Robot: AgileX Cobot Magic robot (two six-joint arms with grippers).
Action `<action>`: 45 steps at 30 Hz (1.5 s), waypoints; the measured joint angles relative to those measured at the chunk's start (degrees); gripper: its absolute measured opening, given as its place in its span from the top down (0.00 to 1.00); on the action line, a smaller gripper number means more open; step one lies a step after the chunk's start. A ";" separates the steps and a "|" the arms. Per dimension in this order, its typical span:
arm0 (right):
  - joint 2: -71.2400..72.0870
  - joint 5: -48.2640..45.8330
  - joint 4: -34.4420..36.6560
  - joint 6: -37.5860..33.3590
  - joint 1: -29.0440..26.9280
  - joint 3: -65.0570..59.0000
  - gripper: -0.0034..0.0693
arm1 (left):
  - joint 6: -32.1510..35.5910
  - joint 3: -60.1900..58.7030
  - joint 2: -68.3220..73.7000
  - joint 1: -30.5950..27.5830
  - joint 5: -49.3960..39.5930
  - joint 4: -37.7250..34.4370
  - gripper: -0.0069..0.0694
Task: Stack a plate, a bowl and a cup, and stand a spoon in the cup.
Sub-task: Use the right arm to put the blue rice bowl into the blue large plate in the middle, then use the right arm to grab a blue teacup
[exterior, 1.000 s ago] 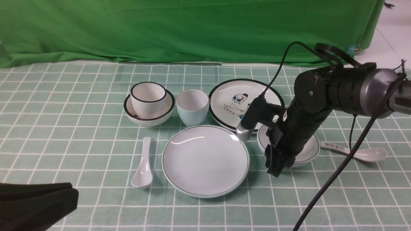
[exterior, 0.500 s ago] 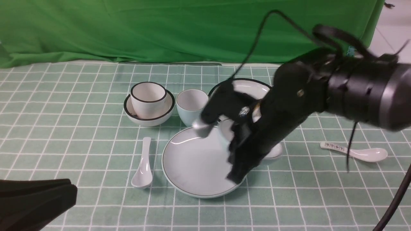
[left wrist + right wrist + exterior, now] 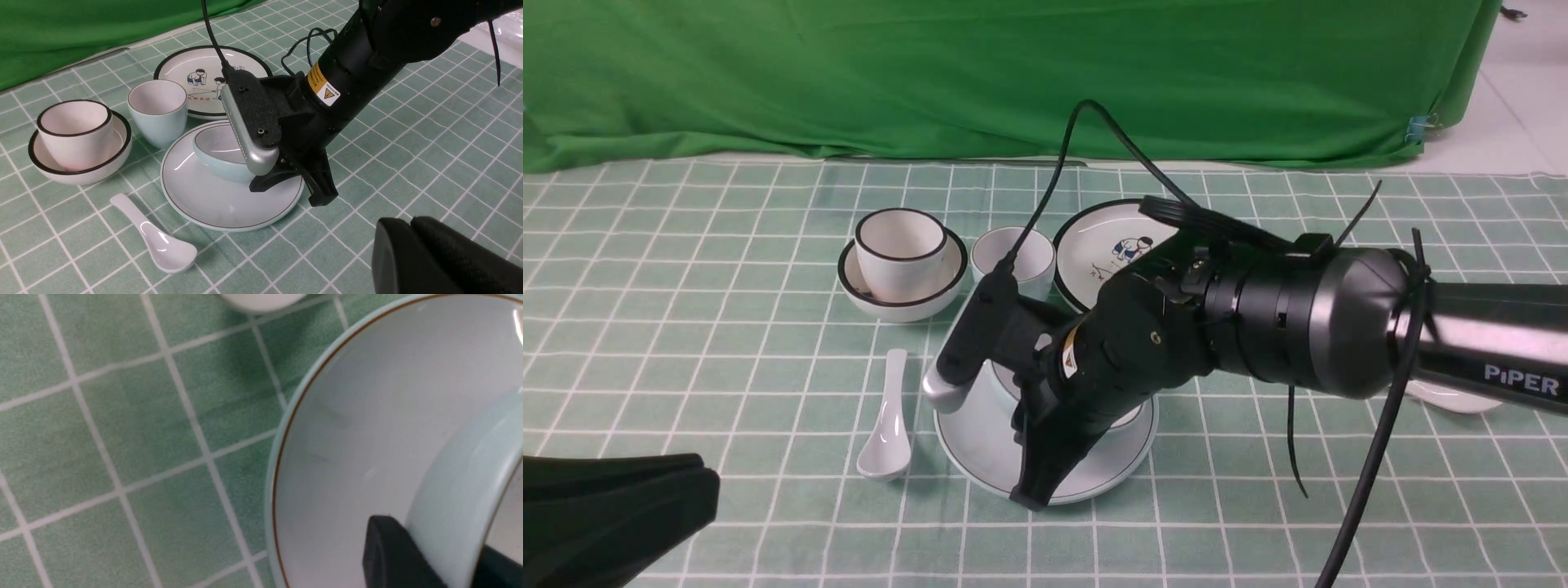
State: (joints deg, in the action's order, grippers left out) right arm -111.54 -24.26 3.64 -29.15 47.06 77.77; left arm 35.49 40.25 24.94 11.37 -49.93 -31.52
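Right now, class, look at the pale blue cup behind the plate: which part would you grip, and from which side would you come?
I would grip the cup by its rim wall, from above, one finger inside. It stands upright, mouth open, with no handle, and the black-rimmed bowl and cartoon plate crowd its sides, so take the nearer wall.

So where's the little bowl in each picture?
Front view: the bowl is low in the middle, mostly hidden behind the right arm.
Left wrist view: mid-picture, beside that arm.
Right wrist view: only its curved wall, very close up.
Shared landmark: the plate beneath it.
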 joint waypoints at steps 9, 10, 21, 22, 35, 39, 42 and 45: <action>-0.56 -5.25 0.41 1.42 0.72 0.43 0.34 | 0.00 0.00 0.00 0.00 0.00 0.00 0.89; -0.28 -6.52 0.41 1.70 1.08 0.95 0.30 | 0.00 0.00 0.00 0.00 0.00 0.00 0.89; 0.70 -22.44 0.72 3.34 -1.01 21.18 0.50 | -3.85 0.00 0.41 0.00 -0.06 1.06 0.89; -1.16 -25.36 0.72 2.64 -2.37 26.09 0.51 | -4.24 0.00 0.80 0.00 -0.20 1.73 0.89; -28.99 -39.84 1.01 -0.79 -8.79 66.04 0.29 | -4.58 0.00 1.91 0.00 -1.01 4.08 0.89; -30.71 -37.06 2.77 -3.39 -8.79 66.80 0.29 | -4.58 0.00 1.91 0.00 -1.01 4.50 0.89; -31.70 -34.54 3.03 -4.02 -8.87 67.02 0.29 | -4.58 0.00 1.91 0.00 -1.01 4.50 0.89; -33.07 -32.34 3.29 -4.49 -9.21 67.02 0.30 | -4.58 0.00 1.91 0.00 -1.01 4.50 0.89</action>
State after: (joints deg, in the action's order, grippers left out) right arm -144.61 -56.59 6.93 -33.64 37.85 144.79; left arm 30.91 40.25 26.85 11.37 -50.95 -27.02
